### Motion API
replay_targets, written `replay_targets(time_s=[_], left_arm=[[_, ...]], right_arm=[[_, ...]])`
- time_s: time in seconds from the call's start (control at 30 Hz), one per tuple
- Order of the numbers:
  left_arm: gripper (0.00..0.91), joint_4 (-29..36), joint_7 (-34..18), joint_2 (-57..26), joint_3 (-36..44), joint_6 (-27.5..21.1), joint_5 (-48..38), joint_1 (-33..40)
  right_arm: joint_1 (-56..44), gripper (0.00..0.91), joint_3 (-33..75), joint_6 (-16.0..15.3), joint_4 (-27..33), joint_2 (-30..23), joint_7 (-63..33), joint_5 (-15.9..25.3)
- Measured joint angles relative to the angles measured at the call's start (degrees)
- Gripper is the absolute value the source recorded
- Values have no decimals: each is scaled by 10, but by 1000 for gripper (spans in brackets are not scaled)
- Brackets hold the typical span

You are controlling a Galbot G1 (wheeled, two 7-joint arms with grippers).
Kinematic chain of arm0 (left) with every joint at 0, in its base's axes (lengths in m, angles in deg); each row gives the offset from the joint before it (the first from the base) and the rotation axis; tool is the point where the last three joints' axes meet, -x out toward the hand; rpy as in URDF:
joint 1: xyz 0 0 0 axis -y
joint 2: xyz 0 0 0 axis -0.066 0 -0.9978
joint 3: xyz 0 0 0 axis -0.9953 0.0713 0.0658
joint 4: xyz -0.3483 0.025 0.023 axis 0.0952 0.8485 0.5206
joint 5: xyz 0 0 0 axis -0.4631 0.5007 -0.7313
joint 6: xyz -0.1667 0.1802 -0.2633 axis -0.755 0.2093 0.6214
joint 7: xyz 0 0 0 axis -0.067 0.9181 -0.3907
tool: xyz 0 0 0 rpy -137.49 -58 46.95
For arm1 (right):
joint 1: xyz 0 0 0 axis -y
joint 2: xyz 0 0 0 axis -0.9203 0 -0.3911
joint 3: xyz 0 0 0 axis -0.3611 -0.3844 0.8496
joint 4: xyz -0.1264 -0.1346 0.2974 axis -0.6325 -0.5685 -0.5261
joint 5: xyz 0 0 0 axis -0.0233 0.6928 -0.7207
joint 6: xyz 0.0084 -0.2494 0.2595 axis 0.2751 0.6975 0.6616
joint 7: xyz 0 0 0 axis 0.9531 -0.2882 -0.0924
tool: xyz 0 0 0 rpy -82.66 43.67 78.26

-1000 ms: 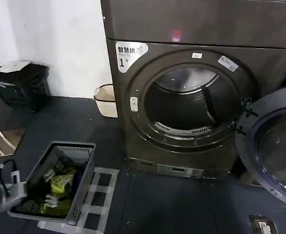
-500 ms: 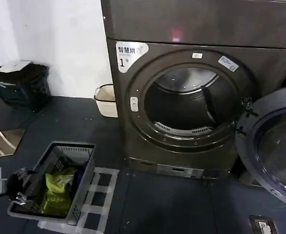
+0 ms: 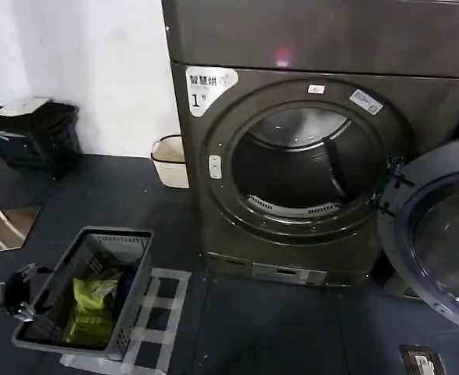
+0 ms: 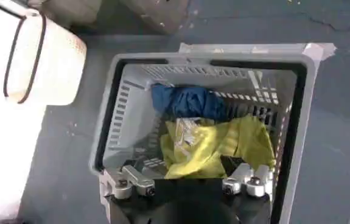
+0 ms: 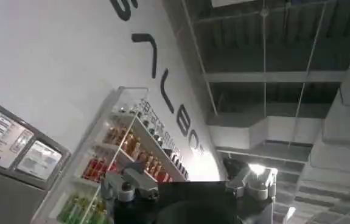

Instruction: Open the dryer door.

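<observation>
The dryer (image 3: 307, 156) stands against the far wall, dark grey-brown, with a white "1" label (image 3: 206, 84) at its upper left front and a pink light (image 3: 283, 57) glowing on the panel above. Its round drum opening (image 3: 303, 168) is exposed, and the grey ribbed drum interior can be seen.

The dryer door (image 3: 440, 234) is already swung fully open to the right of the machine, hanging from hinges (image 3: 391, 187) at the right edge of the opening. Its wide ring and dark glass face the room, and its far side is cut off by the edge of the head view.

A grey slatted laundry basket (image 3: 127, 305) sits on the dark floor, left of and in front of the dryer, well apart from it. It holds a yellow-green garment (image 4: 223, 143) and a dark blue one (image 4: 187, 100). A small beige bin (image 3: 169, 160) stands against the wall just beside the dryer's left side, and a black bin (image 3: 37, 137) stands further left.

The left gripper (image 4: 187, 182) hangs over the near end of the basket, its two fingers spread wide with nothing between them.

The right gripper (image 5: 190, 185) points up toward a ceiling and a shelf of bottles (image 5: 126, 161), fingers wide apart and holding nothing.
</observation>
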Motion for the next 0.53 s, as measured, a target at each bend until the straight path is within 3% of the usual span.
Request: replay_targets(time_s=[0.53], left_arm=[[907, -6, 15, 1, -3, 1, 21, 2]], right_arm=[[-5, 907, 10, -3, -2, 1, 2, -4]])
